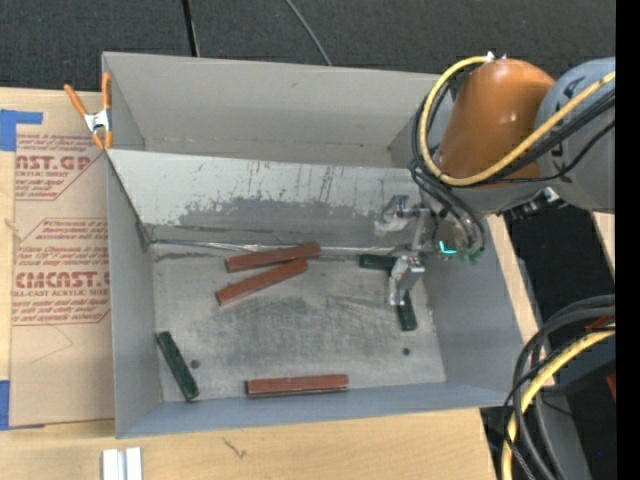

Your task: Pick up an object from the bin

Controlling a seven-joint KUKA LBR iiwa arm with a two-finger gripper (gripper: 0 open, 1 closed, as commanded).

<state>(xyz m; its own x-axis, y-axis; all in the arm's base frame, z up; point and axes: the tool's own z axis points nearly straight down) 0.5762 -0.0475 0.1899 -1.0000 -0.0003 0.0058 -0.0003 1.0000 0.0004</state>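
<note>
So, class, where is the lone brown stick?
The lone brown stick lies by the bin's near wall, bottom centre of the camera view, right of the dark green stick in the lower-left corner.

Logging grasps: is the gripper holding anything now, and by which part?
Cannot be told. The gripper is low over a dark green stick at the right of the bin; whether it grips it is unclear.

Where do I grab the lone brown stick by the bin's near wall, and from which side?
Grip the brown stick at mid-length across its narrow width, from straight above: it lies flat, alone, long sides exposed, though the near wall may leave little room there.
</note>
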